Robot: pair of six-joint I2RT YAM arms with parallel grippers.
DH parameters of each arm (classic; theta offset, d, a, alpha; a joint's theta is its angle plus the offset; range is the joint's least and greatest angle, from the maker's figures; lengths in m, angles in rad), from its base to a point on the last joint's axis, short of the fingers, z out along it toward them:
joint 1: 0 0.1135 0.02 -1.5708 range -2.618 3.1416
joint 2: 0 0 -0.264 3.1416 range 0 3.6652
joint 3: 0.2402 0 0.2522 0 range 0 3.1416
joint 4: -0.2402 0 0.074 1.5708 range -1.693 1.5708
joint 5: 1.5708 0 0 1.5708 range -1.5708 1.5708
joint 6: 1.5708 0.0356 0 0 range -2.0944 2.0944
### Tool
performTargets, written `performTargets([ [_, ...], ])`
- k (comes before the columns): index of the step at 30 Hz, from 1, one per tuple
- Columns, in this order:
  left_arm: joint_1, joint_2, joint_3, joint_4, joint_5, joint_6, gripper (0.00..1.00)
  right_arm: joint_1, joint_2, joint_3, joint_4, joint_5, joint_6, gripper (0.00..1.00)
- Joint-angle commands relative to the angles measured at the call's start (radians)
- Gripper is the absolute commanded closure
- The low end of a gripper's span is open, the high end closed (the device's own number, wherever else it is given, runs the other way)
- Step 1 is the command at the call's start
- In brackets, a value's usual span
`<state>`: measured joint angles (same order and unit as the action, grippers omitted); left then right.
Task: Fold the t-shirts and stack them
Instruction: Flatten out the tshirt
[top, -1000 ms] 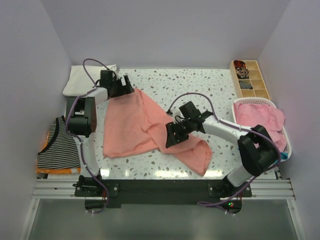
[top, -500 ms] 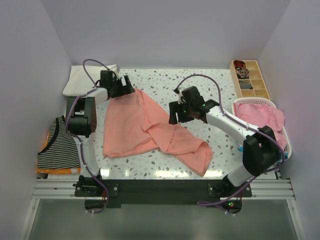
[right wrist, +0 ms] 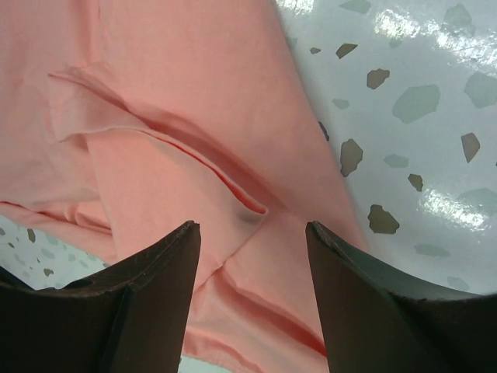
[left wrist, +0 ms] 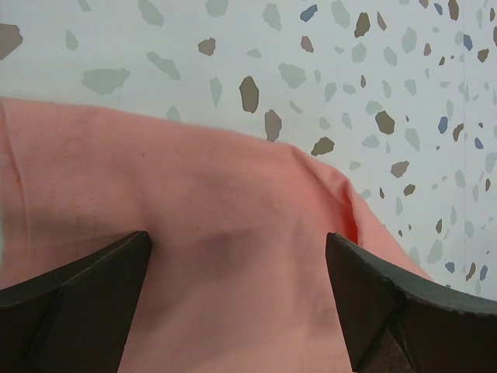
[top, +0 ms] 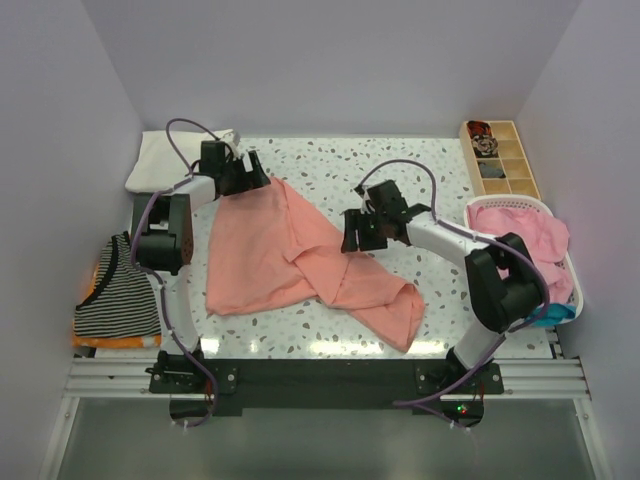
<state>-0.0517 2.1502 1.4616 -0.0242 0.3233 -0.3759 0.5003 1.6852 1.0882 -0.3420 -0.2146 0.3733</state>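
Observation:
The salmon-pink t-shirt lies crumpled on the speckled table, with a folded flap running to the front right. My left gripper is open over the shirt's far-left corner; in the left wrist view pink cloth fills the space between the wide-apart fingers. My right gripper is open just above the shirt's right edge; in the right wrist view creased cloth folds lie between its fingers. Neither gripper holds anything.
A folded white tee lies at the back left. A black-and-white striped tee lies at the left on something orange. A white basket with pink clothes stands at the right, and a wooden compartment box behind it.
My right gripper has moved from the shirt's middle toward the far side, to its right edge, and the arm's elbow has swung. The shirt and left arm have not moved.

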Motion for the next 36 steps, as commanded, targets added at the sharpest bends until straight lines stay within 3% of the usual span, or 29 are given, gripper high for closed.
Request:
performTargets([
  [1, 0.009, -0.016, -0.018, -0.006, 0.020, -0.003, 0.00, -0.012, 0.033, -0.004, 0.077, -0.087, 0.022, 0.39],
  [5, 0.009, -0.012, -0.018, -0.010, 0.020, -0.003, 0.00, -0.019, 0.074, 0.003, 0.098, -0.138, 0.026, 0.42],
  [11, 0.013, -0.009, -0.018, -0.011, 0.019, 0.000, 0.00, -0.022, 0.090, -0.002, 0.121, -0.175, 0.027, 0.67],
  [17, 0.016, 0.003, -0.014, -0.013, 0.033, -0.001, 0.00, -0.034, 0.091, 0.001, 0.120, -0.207, 0.026, 0.86],
  [20, 0.018, 0.000, -0.015, -0.011, 0.033, -0.001, 0.00, -0.046, 0.073, 0.013, 0.100, -0.175, 0.021, 1.00],
  [23, 0.018, -0.001, -0.017, -0.005, 0.037, -0.004, 0.00, -0.081, 0.013, 0.055, 0.071, -0.039, 0.009, 1.00],
  [27, 0.018, -0.007, -0.011, 0.000, 0.046, -0.009, 0.00, -0.190, -0.015, 0.255, 0.002, 0.137, 0.019, 1.00],
  [31, 0.018, -0.009, 0.002, 0.001, 0.049, -0.011, 0.00, -0.287, 0.091, 0.517, -0.132, 0.301, -0.017, 1.00],
  [36, 0.019, -0.001, 0.008, 0.052, 0.077, -0.047, 0.00, -0.350, 0.384, 0.958, -0.255, 0.470, -0.045, 1.00],
])
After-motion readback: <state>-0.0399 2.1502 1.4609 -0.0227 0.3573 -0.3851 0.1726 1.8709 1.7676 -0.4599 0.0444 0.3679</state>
